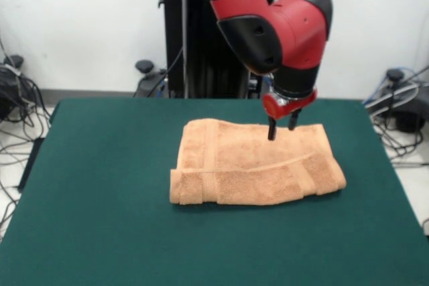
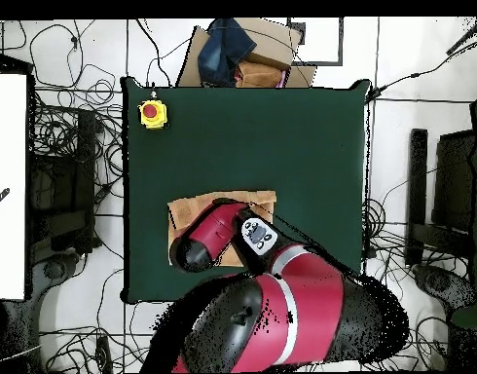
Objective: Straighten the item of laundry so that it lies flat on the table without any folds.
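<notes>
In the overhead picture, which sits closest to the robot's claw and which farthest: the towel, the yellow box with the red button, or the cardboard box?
The gripper is hidden under the arm there.
1. Towel, directly beneath.
2. Yellow box with red button, table's top-left corner.
3. Cardboard box, beyond the table's top edge.

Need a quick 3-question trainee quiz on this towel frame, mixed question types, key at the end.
1. True or false: the towel lies fully spread in a single layer.
2. The gripper is: A) at the towel's far edge, B) off the table, C) on the yellow box with a red button.
3. Fill in: in the overhead view the arm hides much of the ____.

Key: 1 false, it is folded, with layered edges along the near side. 2 A. 3 towel.
</notes>
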Robot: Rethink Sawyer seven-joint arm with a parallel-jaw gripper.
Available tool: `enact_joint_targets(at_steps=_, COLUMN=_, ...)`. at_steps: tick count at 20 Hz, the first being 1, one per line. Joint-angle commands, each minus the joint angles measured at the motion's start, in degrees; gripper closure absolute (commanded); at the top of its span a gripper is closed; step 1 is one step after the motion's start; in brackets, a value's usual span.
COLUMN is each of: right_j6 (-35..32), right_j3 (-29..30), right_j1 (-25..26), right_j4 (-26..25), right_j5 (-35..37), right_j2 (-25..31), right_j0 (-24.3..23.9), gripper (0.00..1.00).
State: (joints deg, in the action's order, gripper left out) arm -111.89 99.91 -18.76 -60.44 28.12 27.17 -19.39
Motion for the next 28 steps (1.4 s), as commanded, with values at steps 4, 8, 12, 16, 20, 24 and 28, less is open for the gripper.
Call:
enact_joint_targets(at_steps=4, right_j6=1.9, right_j3=-5.1, right_j1=5.3, right_j4=-4.5, right_j5=-3.8, right_j2=-3.7, right_j0=0.2, gripper=0.0)
enact_joint_targets(at_steps=8, right_j6=-0.3, right_j3=-7.0, right_j1=6.4, right_j4=-6.0, right_j5=-5.7, right_j2=-5.7, right_j0=2.2, gripper=0.0)
enact_joint_targets(at_steps=12, right_j6=-1.4, right_j3=-9.0, right_j1=7.8, right_j4=-5.6, right_j5=-6.2, right_j2=-6.4, right_j0=3.2, gripper=0.0)
enact_joint_targets(at_steps=16, right_j6=-1.4, right_j3=-10.6, right_j1=8.1, right_j4=-4.9, right_j5=-5.2, right_j2=-6.9, right_j0=3.8, gripper=0.0)
enact_joint_targets(at_steps=20, right_j6=-1.9, right_j3=-11.9, right_j1=8.4, right_j4=-5.5, right_j5=-5.8, right_j2=-8.3, right_j0=5.0, gripper=0.0)
enact_joint_targets(at_steps=24, right_j6=-1.8, right_j3=-12.9, right_j1=9.6, right_j4=-5.2, right_j5=-6.9, right_j2=-8.7, right_j0=4.9, gripper=0.0)
enact_joint_targets(at_steps=28, right_j6=-0.2, right_j3=-14.2, right_j1=10.7, right_j4=-3.6, right_j5=-6.3, right_j2=-7.8, right_j0=4.0, gripper=0.0)
